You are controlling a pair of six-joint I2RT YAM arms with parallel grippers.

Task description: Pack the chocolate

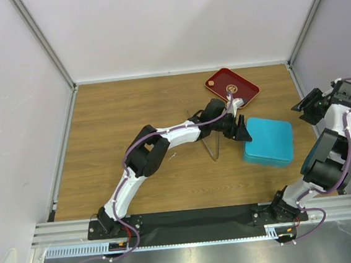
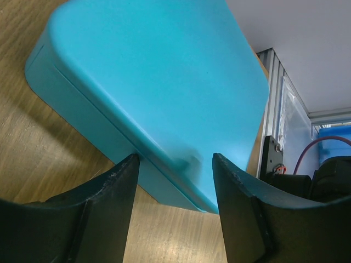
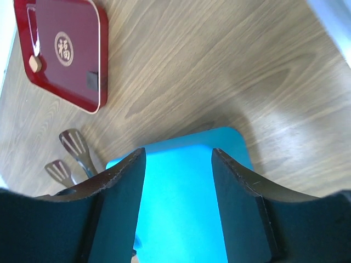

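Two pincers spread, empty — left gripper (image 2: 175, 160) just beside the closed teal rounded-square box (image 1: 268, 140), right gripper (image 3: 178, 154) near it.

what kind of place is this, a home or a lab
Most likely a robotics lab test cell: a wood-grain tabletop boxed in by plain white panels on aluminium frame posts, with two black-and-white robot arms bolted to a metal rail at its near edge.

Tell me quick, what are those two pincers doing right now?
Left pincer: open, holding nothing, at the edge of the teal box.
Right pincer: open, holding nothing, facing the teal box.
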